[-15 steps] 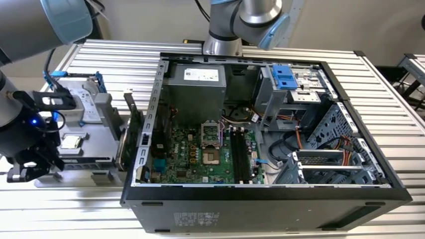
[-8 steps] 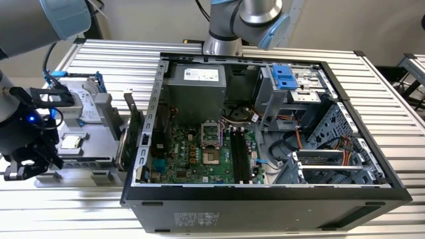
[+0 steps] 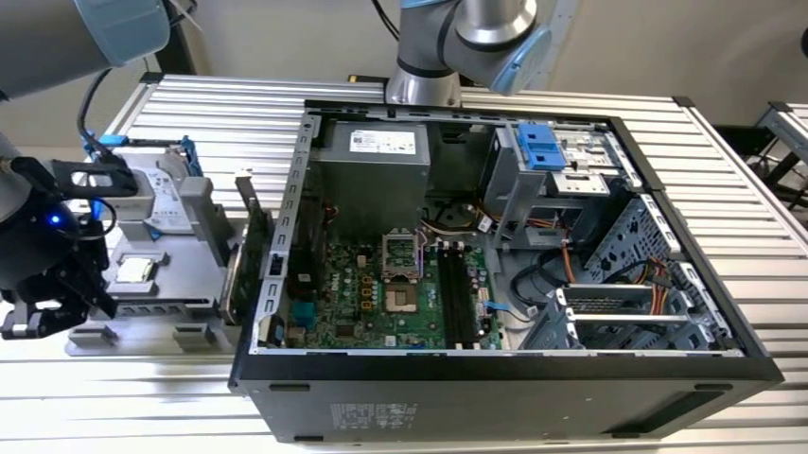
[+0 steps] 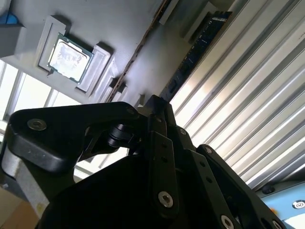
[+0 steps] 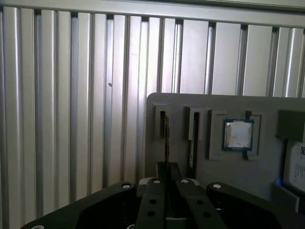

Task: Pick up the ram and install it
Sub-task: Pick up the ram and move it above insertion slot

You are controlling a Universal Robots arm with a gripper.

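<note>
Pick-up in hand: the fingers (image 5: 155, 193) are closed on the ram (image 5: 166, 136), which is held edgewise above the grey tray (image 5: 238, 174) on the desk (image 5: 57, 95); carrying it to the motherboard comes next.

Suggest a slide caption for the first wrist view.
Gripper holding the ram on edge above a grey tray with a processor chip.

Open PC case (image 3: 505, 378) on slatted table (image 3: 745, 218), motherboard (image 3: 373, 298) exposed. 1 gripper (image 3: 51, 307) low beside grey parts tray (image 3: 177, 284), at the exterior view's left.
</note>
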